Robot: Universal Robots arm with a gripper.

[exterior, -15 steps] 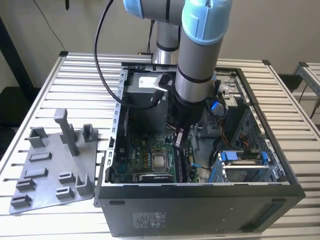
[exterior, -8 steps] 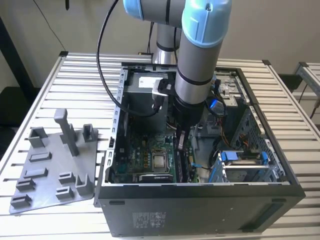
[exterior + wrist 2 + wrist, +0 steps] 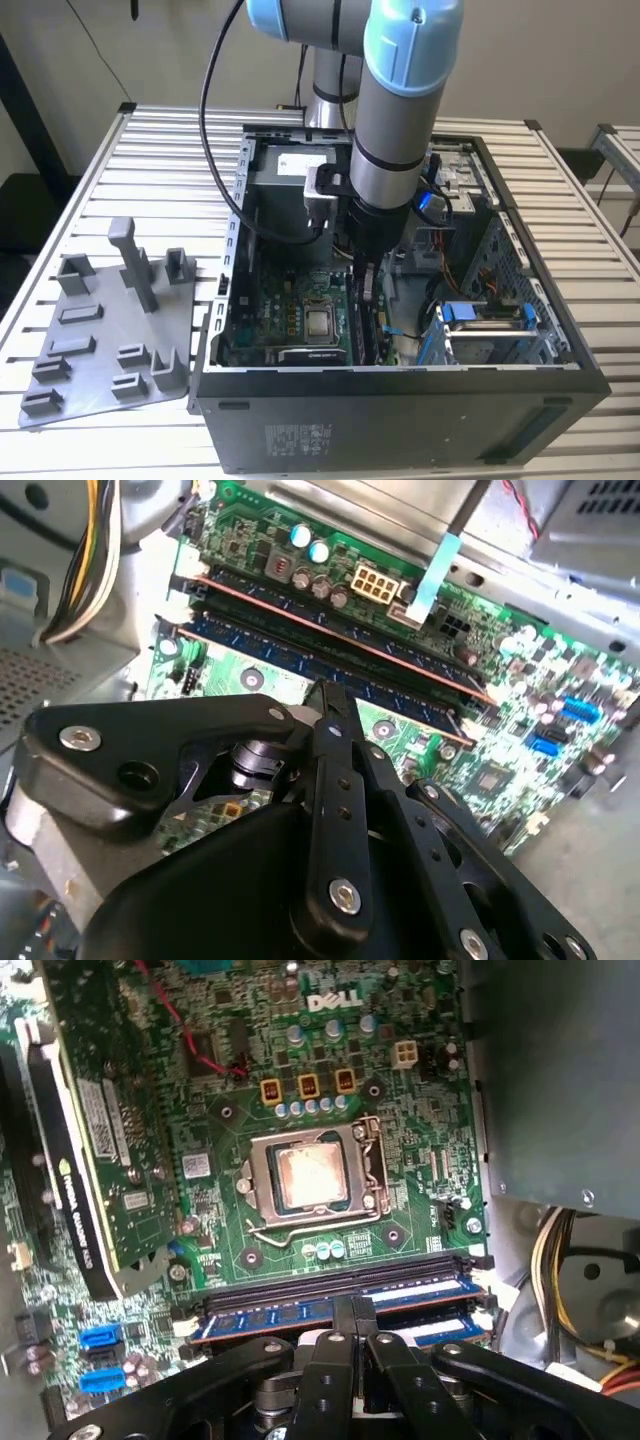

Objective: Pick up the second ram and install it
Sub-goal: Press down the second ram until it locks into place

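Pincer [image 3: 352,1312] presses the second ram [image 3: 330,1310] into its slot.

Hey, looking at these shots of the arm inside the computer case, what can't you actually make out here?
- Whether the second ram is fully seated: in both wrist views the claw covers its middle.
- The stick's ends and latches in the exterior view: too small, behind the arm.
- The lower motherboard in the second wrist view: hidden by the claw's black linkages.
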